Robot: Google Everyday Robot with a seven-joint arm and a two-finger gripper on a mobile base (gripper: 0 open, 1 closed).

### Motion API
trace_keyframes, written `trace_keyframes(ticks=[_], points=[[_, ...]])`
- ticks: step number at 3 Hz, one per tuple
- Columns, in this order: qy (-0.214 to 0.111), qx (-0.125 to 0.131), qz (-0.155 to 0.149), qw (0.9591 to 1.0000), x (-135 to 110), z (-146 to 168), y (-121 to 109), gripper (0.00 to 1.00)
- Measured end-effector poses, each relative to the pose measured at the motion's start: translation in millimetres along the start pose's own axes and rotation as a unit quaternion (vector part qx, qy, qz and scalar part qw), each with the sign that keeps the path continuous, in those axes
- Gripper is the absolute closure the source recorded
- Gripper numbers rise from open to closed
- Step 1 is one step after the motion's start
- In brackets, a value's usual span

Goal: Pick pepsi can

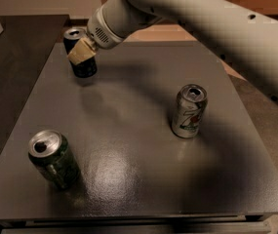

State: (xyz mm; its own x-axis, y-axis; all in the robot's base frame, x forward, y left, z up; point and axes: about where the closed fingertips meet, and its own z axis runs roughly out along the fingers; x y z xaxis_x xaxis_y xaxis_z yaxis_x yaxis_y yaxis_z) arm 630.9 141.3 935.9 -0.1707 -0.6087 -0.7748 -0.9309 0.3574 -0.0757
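A: where's the gripper [79, 51]?
B: far left corner of the table [129, 145], on the end of the arm [202, 13], which comes in from the upper right

A: and the pepsi can [86, 68]?
B: same spot, in the gripper. upright, silver top showing just left of the wrist, dark blue body below it

A: claw state?
B: closed on the pepsi can. one tan finger pad [81, 53] lies across the front of the can, touching it. the other finger is hidden behind the can

A: can on the table or off it?
B: looks slightly off it. there's a soft shadow on the table below and to the right of the can's base, not joined to it. not fully sure from this angle

A: other stuff?
B: two more cans, both upright, both well apart from the gripper
- green can [54, 161], near left corner, opened top
- silver can [189, 112] with green and red print, right of centre, opened top

A: anything touching anything?
B: no, the two cans stand apart from each other and from the arm. the arm passes above the far right part of the table, behind the silver can
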Motion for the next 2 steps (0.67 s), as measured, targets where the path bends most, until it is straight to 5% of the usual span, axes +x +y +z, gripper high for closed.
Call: trace_keyframes(ticks=[2], points=[[-0.019,-0.001,-0.042,0.9989,4.7,-75.5,2.9,1.00]])
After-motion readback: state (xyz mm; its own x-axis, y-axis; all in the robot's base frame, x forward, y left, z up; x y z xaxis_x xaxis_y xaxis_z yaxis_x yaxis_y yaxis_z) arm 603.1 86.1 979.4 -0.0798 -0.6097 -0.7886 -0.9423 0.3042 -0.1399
